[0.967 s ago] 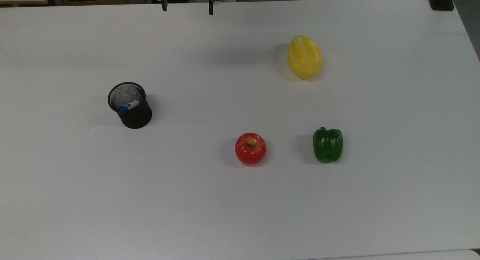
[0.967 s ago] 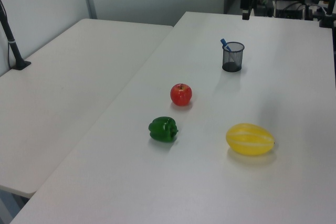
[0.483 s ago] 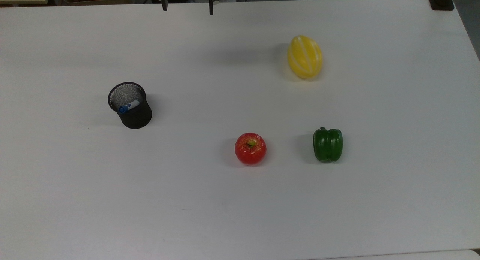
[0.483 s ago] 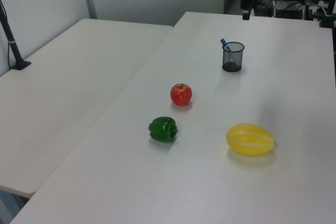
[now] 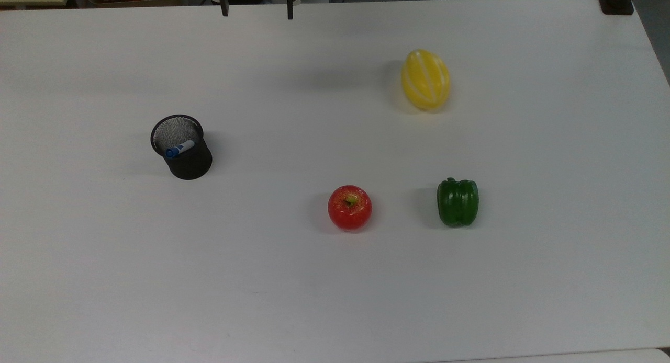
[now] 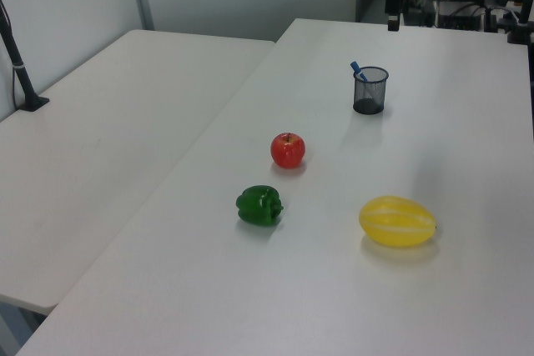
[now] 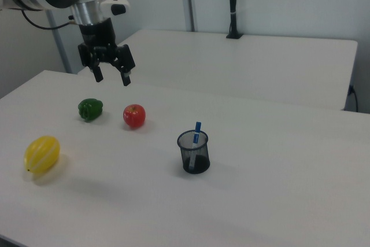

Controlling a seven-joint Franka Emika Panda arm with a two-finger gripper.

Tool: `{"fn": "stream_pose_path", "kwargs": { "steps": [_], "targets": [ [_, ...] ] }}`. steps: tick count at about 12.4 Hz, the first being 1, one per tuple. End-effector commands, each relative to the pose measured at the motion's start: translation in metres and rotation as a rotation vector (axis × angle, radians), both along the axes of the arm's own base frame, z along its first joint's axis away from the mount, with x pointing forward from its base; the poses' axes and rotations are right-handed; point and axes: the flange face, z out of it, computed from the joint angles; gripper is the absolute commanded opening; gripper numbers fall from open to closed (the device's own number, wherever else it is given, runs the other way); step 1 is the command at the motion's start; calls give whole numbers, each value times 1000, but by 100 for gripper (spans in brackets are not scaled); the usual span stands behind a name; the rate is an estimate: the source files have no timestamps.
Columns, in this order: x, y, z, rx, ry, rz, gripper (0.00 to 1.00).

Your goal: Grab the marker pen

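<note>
Since the end effector (image 7: 111, 77) hangs high above the bench (image 5: 335, 279) with its fingers spread and nothing between them, the step in hand reads as the approach toward the marker pen (image 7: 196, 131); the grasp itself is not yet begun.

Marker pen stands in a black mesh cup (image 7: 193, 151), leaning against the rim; blue cap pokes just above the rim in the right view; in the top view, marker pen (image 5: 179, 148) rests against the near-left wall of the cup (image 5: 184, 156). End effector and cup are well apart.

Judged best approach: travel over the cup first, then descend vertically; align the finger gap across the barrel, not along it; close on the exposed upper end, since the lower barrel sits inside the mesh; keep both fingers clear of the rim, or the light cup may tip or be dragged; lift straight up along the pen's lean so it does not snag.

Apple (image 7: 133, 115), green pepper (image 7: 90, 109) and yellow melon (image 7: 41, 153) lie away from the cup; no obstruction expected.

Hard to make out: lower part of the pen is veiled by mesh; in the top view the end effector (image 5: 256, 7) is cut by the frame edge, fingertips alone showing; in the left view one finger (image 6: 392, 18) shows at the frame's top, the rest cropped.
</note>
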Motion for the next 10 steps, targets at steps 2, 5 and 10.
{"fn": "stream_pose_path", "kwargs": {
  "steps": [2,5,10],
  "targets": [
    [-1,-47,-5,3,19,23,100],
    [4,-80,-7,12,-10,35,100],
    [33,-117,-36,-1,-87,-13,100]
  ]
}}
